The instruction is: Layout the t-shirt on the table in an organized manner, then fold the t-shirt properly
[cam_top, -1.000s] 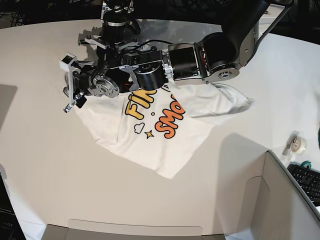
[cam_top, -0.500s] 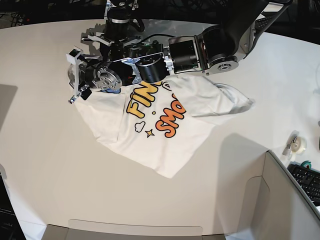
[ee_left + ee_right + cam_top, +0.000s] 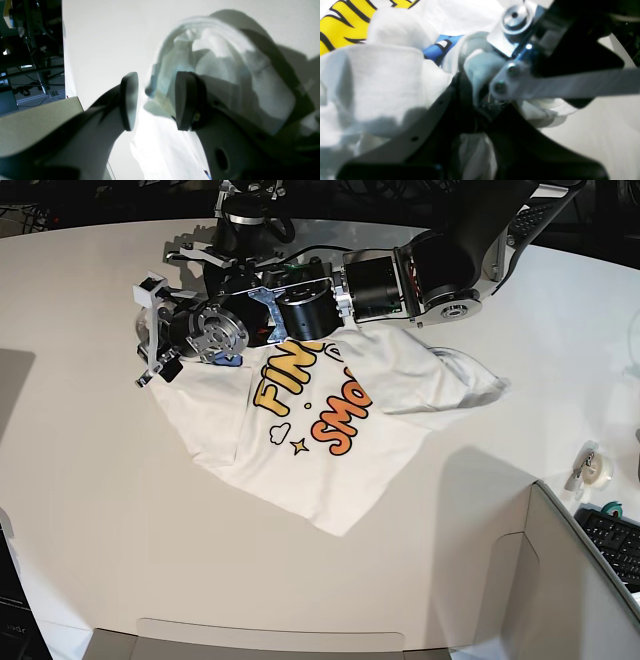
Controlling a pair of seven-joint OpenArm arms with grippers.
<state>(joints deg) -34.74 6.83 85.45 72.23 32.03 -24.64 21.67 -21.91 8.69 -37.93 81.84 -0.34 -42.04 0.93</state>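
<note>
Right claw [image 3: 470, 100] pinching shut on the white printed cloth t-shirt [image 3: 330, 420], presumably for spreading; left claw [image 3: 152, 100] gaping around a bunched fold. Shirt lying crumpled toward the off-white surface's [image 3: 80, 480] far edge.

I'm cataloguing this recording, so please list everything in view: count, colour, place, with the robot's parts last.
t-shirt: one, white with yellow, orange and blue print, spread rumpled mid-table, its far edge bunched under the arms.
table: one, off-white, filling the base view.
cardboard box: one, grey, near right corner.
tape roll: one, clear-whitish, on the table right of the shirt.
keyboard: one, black, right edge beyond the box.
left gripper: one, dark, open, with shirt fabric just beyond its pads.
right gripper: one, black, shut on bunched shirt cloth.
</note>
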